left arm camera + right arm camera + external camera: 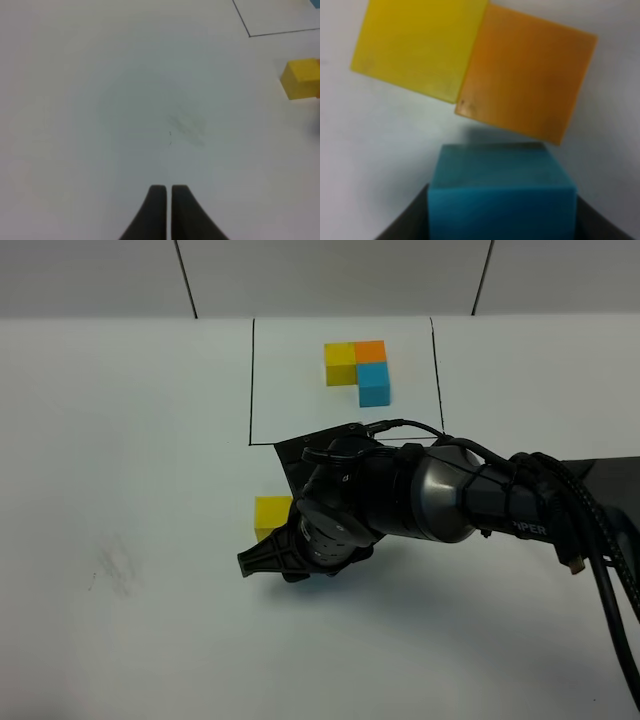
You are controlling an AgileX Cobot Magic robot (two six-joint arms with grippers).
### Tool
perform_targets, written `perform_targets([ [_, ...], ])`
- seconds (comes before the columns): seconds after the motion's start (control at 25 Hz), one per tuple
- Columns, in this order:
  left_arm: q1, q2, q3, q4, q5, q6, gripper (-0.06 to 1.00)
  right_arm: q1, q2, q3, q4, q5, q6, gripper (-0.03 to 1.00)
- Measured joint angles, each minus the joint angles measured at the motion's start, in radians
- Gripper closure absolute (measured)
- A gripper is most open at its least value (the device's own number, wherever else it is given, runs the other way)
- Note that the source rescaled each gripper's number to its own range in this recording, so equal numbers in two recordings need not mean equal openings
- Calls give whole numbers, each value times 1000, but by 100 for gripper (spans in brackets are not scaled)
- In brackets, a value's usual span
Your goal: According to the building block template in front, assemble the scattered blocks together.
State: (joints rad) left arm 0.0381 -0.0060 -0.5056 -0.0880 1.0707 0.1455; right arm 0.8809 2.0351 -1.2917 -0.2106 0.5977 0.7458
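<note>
The building block template (358, 370), a yellow, orange and blue L, sits in the black drawn rectangle at the back. My right gripper (285, 558) reaches across to left of the middle and is shut on the light blue cube (501, 200), one finger on each side. Just beyond the blue cube lie the yellow cube (420, 47) and the orange cube (527, 75), touching side by side on the table. The high view shows only the yellow cube (271, 513); my right arm hides the orange and blue ones. My left gripper (160, 200) is shut and empty, hovering over bare table with the yellow cube (302, 78) off to one side.
The rectangle's black line (251, 380) runs just behind the yellow cube, and its corner (248, 34) shows in the left wrist view. A faint grey smudge (112, 570) marks the table on the left. The right arm's cables (600, 570) trail off to the right.
</note>
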Motion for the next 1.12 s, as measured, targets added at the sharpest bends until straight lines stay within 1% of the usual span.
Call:
perform_targets([
  [0.6, 0, 0, 0, 0, 0, 0, 94, 0, 23, -8, -5, 17, 21, 48],
  [0.88, 0, 0, 0, 0, 0, 0, 94, 0, 60, -78, -5, 87, 22, 48],
  [1.12, 0, 0, 0, 0, 0, 0, 94, 0, 71, -90, -5, 97, 22, 48],
])
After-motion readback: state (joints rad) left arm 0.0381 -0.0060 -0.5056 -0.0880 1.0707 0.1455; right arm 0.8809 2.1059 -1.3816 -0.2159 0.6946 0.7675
